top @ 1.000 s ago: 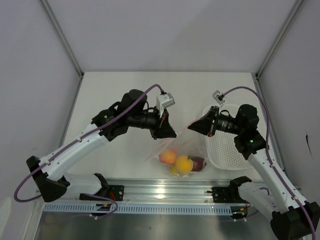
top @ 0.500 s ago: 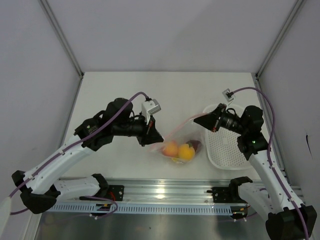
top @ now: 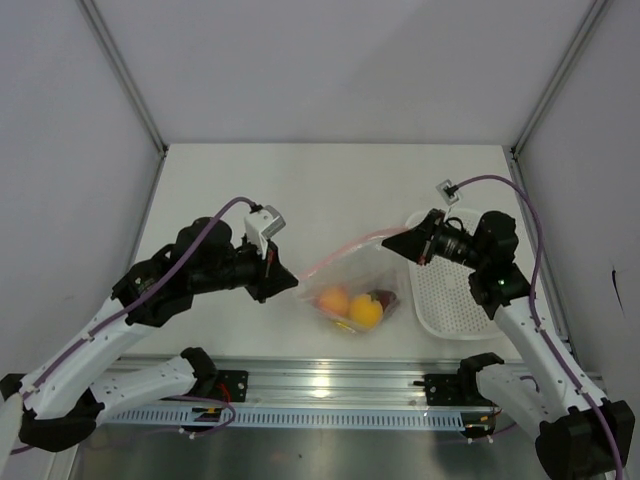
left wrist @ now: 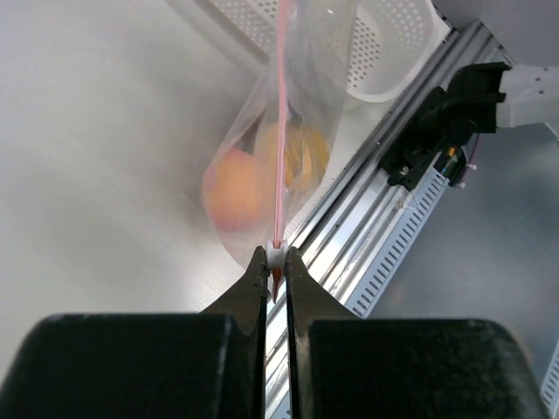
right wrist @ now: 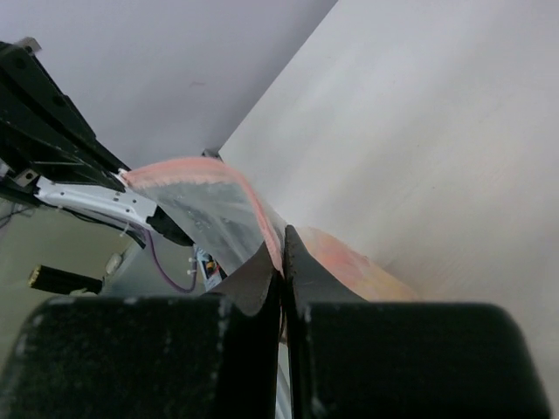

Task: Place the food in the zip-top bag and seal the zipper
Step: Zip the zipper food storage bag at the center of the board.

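The clear zip-top bag [top: 352, 283] hangs stretched between my two grippers, just above the table. The food lies in its bottom: an orange-red piece [top: 333, 300], a yellow-orange piece [top: 366, 311] and a dark red piece [top: 386, 299]. The pink-red zipper [top: 340, 255] runs taut from one gripper to the other. My left gripper [top: 287, 283] is shut on the white slider [left wrist: 275, 255] at the zipper's left end. My right gripper [top: 392, 244] is shut on the zipper's right end [right wrist: 273, 249]. In the left wrist view the zipper [left wrist: 282, 131] runs straight away, with fruit [left wrist: 236, 188] behind the film.
A white perforated basket [top: 452, 300] stands at the right, under my right arm. It also shows in the left wrist view [left wrist: 384, 44]. The metal rail [top: 330, 380] with the arm bases runs along the near edge. Grey walls close in the table on three sides.
My left gripper has moved left and nearer along the zipper with the slider, so the strip between the grippers is now longer. The bag with the fruit has shifted slightly. My right gripper barely moved.
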`<state>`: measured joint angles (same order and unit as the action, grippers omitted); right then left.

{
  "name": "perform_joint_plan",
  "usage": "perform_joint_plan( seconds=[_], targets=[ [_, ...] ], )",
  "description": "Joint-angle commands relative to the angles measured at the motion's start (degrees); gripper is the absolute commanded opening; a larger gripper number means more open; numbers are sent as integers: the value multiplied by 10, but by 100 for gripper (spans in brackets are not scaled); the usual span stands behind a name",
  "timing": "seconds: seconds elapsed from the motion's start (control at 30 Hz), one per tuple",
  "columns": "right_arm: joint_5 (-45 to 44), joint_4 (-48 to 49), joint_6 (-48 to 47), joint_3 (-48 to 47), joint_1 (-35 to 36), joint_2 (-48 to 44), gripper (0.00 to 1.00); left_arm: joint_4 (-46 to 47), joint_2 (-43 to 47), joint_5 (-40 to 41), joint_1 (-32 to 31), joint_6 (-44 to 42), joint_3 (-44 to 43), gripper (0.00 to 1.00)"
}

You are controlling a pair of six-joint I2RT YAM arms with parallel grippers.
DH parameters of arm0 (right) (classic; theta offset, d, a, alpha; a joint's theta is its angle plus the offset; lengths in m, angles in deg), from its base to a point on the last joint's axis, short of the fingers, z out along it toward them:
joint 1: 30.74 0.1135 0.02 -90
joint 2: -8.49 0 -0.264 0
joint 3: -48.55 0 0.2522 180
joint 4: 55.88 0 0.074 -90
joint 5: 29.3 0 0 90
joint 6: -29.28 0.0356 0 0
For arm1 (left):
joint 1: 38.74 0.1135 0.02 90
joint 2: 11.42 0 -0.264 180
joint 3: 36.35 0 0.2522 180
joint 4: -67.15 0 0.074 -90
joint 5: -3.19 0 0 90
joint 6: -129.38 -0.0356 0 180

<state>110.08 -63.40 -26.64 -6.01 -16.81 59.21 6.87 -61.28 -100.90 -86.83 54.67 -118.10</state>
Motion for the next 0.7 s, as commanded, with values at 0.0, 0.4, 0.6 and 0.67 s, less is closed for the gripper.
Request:
perform_joint_plan(
  seconds=[0.0,0.4,0.6,0.67],
  targets=[
    [-48,-56,-63,-42,55,17,0,-7,23,89,9,31,11,0],
    [-140,-98,-60,-88,165,79,0,106,-14,178,109,104,-6,4],
    [-171,-101,-18,-121,91,160,0,100,-127,109,143,127,-50,34],
    [-165,-90,-25,-139,75,208,0,111,-129,121,143,135,-36,54]
  ],
)
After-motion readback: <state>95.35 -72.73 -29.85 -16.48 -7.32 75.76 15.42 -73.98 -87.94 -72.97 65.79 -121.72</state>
